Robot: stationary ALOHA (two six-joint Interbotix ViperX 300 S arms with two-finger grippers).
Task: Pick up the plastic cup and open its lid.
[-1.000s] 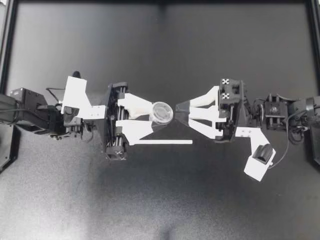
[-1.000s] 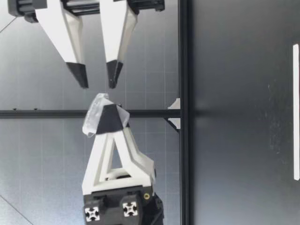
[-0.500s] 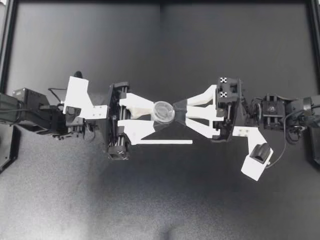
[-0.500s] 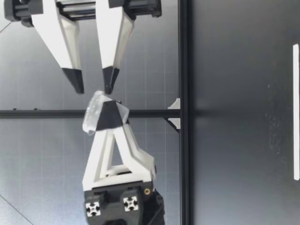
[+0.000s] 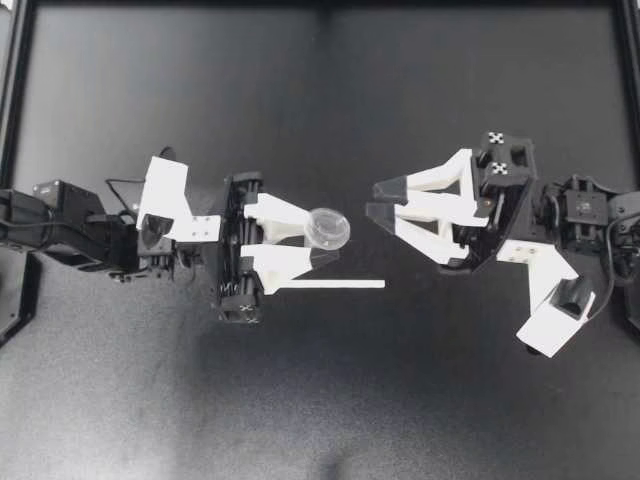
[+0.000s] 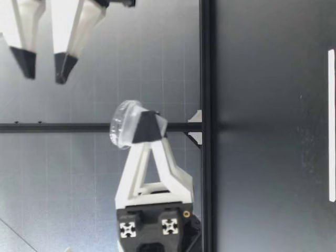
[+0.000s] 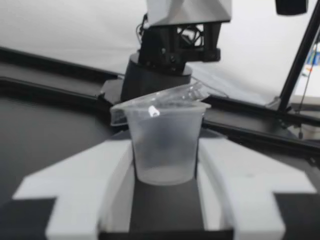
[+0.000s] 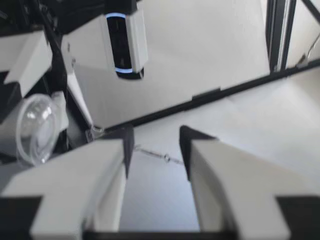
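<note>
Two fingers of my left gripper (image 5: 322,243) clamp the clear plastic cup (image 5: 329,229) from opposite sides and hold it upright in the air above the table (image 5: 320,400); in the low view the cup wall is partly hidden behind that gripper's nearer finger. The lid (image 7: 167,96) sits on the rim with one edge raised and creased, and whether it is sealed cannot be determined. My right gripper (image 5: 381,200) hangs near the cup without touching it, jaws apart and empty, its body cut off in the low view.
</note>
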